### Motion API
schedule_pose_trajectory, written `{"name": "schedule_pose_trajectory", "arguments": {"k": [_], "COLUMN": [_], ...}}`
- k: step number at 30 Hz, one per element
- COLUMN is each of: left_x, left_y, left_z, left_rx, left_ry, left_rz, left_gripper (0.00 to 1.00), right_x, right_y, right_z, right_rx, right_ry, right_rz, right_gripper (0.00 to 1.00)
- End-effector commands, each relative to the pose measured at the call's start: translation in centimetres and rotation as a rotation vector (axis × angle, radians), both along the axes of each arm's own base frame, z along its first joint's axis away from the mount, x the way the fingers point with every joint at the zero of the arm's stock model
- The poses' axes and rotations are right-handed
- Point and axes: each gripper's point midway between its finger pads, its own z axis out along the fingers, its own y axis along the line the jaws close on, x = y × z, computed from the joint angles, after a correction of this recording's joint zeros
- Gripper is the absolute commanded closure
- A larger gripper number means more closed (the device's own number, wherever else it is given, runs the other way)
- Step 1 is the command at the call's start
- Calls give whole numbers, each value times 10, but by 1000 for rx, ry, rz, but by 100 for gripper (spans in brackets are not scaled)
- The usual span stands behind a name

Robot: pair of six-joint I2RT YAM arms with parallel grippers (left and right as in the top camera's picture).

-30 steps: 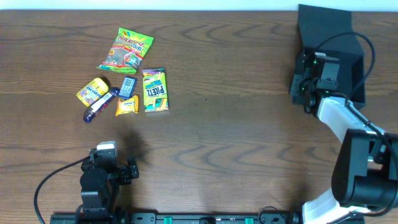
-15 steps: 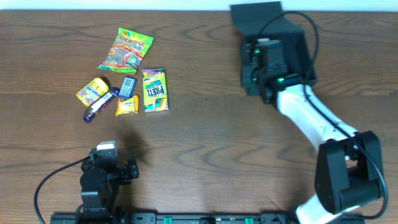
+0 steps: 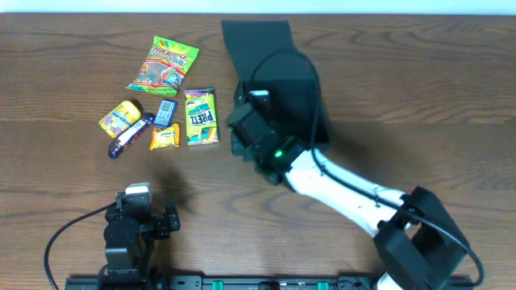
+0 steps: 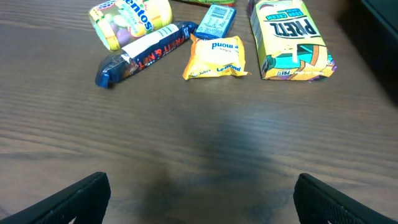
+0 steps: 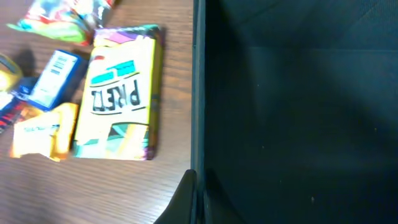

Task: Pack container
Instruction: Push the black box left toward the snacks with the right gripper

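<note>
The container is a matte black open box with its flap lid lying back. It stands at the table's middle, just right of the snacks. My right gripper is shut on the box's left wall; in the right wrist view one finger presses the outside of that wall, with the dark inside beyond. My left gripper stands open over bare wood near the front edge, both fingers wide apart with nothing between them.
Snacks lie in a cluster at the left: a Pretz box, a gummy bag, a Mentos pack, a dark blue bar, a small blue packet and a yellow packet. The Pretz box lies close beside the container.
My right arm has dragged the container from the far right edge leftward to the middle, beside the snacks. The left arm has stayed still.
</note>
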Motion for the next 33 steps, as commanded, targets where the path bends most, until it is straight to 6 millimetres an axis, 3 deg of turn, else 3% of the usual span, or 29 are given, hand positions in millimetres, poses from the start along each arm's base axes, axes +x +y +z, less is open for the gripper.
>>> {"name": "schedule_pose_trajectory", "arguments": {"k": [1, 10, 12, 13, 14, 18, 23, 28, 33], "left_x": [-1, -1, -1, -1, -1, -1, -1, -1, -1], "left_y": [4, 4, 4, 4, 4, 4, 4, 4, 4], "left_z": [-3, -3, -3, -3, -3, -3, -3, -3, -3], "left_rx": [16, 16, 16, 16, 16, 16, 16, 16, 16], "left_ry": [5, 5, 5, 5, 5, 5, 5, 5, 5], "left_rz": [18, 17, 17, 18, 17, 17, 17, 17, 17], "left_gripper": [5, 5, 5, 5, 5, 5, 5, 5, 5], "right_x": [10, 13, 14, 14, 15, 20, 31, 37, 22], "right_y": [0, 9, 12, 14, 16, 21, 7, -50, -114], "right_z": [16, 4, 6, 7, 9, 27, 82, 114, 130], "right_rx": [22, 52, 43, 33, 22, 14, 23, -4, -129], "right_ry": [-99, -98, -109, -117, -127, -164, -262, -253, -198], "right_rz": [-148, -165, -138, -115, -93, -62, -39, -125, -156], "right_gripper": [98, 97, 53, 13, 1, 1, 1, 1, 1]}}
